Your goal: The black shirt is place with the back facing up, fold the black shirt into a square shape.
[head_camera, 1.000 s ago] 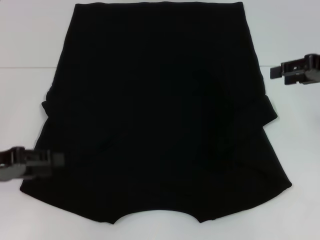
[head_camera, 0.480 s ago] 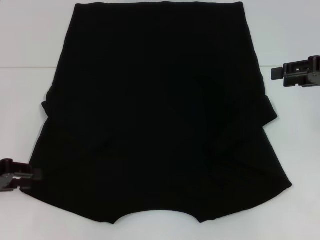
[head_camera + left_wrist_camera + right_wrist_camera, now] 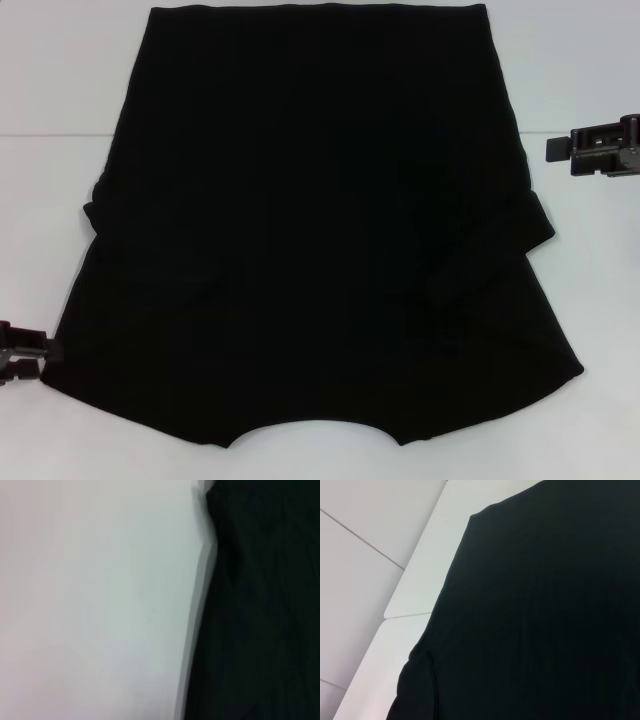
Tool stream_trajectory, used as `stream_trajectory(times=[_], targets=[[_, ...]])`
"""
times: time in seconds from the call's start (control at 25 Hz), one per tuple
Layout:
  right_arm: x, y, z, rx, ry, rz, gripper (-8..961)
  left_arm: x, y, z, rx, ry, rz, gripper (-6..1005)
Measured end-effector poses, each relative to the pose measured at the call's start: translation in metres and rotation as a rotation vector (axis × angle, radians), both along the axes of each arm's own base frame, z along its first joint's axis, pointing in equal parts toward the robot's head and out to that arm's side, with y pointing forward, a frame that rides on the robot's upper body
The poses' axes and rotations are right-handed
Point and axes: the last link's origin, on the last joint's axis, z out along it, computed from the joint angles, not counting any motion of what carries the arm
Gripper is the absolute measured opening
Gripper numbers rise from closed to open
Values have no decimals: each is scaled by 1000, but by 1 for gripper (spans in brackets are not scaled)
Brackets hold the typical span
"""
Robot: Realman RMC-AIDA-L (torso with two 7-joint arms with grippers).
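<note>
The black shirt point(image 3: 310, 220) lies flat on the white table point(image 3: 60, 80) with both sleeves folded in over the body. Its straight hem is at the far side and the curved neckline is at the near edge. No lettering shows. My left gripper point(image 3: 42, 354) is open and empty at the shirt's near-left corner, at the picture's left border. My right gripper point(image 3: 552, 150) hovers beyond the shirt's right edge, apart from the cloth. The left wrist view shows the shirt's edge point(image 3: 260, 610) against bare table. In the right wrist view the shirt point(image 3: 535, 610) fills most of the picture.
A seam point(image 3: 50, 136) runs across the tabletop on both sides of the shirt. The table's rounded far corner point(image 3: 395, 612) appears in the right wrist view, with pale floor beyond. A folded sleeve tip point(image 3: 535, 225) sticks out at the shirt's right side.
My left gripper has moved left and down to the shirt's near-left corner, at the picture's edge. My right gripper has drifted slightly right. The shirt has stayed put.
</note>
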Motion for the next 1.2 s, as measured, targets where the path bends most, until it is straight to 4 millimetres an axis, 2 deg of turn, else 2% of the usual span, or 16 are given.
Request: stream_trajectory(times=[0.56, 1.2], targets=[[2, -1, 0, 2, -1, -2, 636, -5, 0, -10, -16, 10, 24, 453], [4, -3, 1, 5, -2, 4, 636, 12, 17, -25, -38, -35, -28, 453]])
